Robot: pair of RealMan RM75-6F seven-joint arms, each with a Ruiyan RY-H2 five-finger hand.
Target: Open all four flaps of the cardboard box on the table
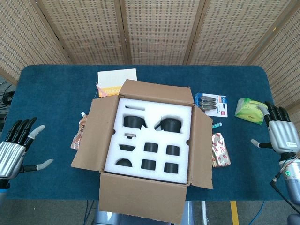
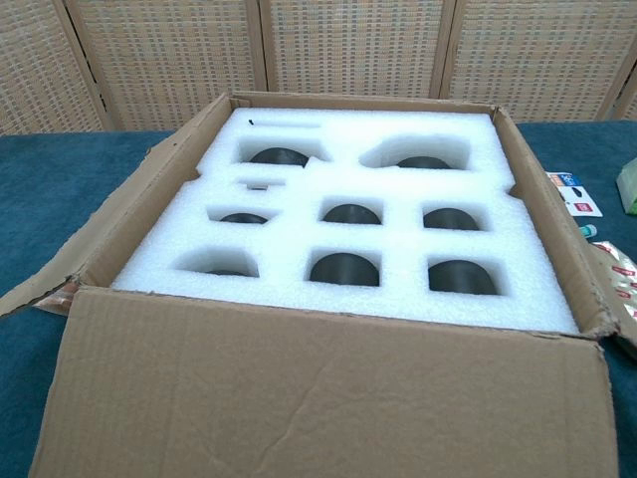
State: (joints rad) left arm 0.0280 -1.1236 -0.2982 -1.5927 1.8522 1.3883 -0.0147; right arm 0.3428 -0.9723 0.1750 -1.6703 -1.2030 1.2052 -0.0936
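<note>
The cardboard box [image 1: 140, 197] [image 2: 328, 388] stands in the middle of the blue table with its flaps folded outward. White foam [image 1: 152, 138] [image 2: 348, 239] with several dark round items in cut-outs shows inside. My left hand [image 1: 16, 150] hovers at the table's left edge, fingers spread, holding nothing. At the right edge my right hand [image 1: 277, 133] also hangs with its fingers apart and empty. Both hands are well away from the box. Neither hand appears in the chest view.
A white-and-orange booklet [image 1: 116, 80] lies behind the box. A snack pouch [image 1: 79, 133] lies left of it. On the right are a battery pack [image 1: 212, 103], a red wrapper [image 1: 220, 150] and a green packet [image 1: 251, 109] close to my right hand.
</note>
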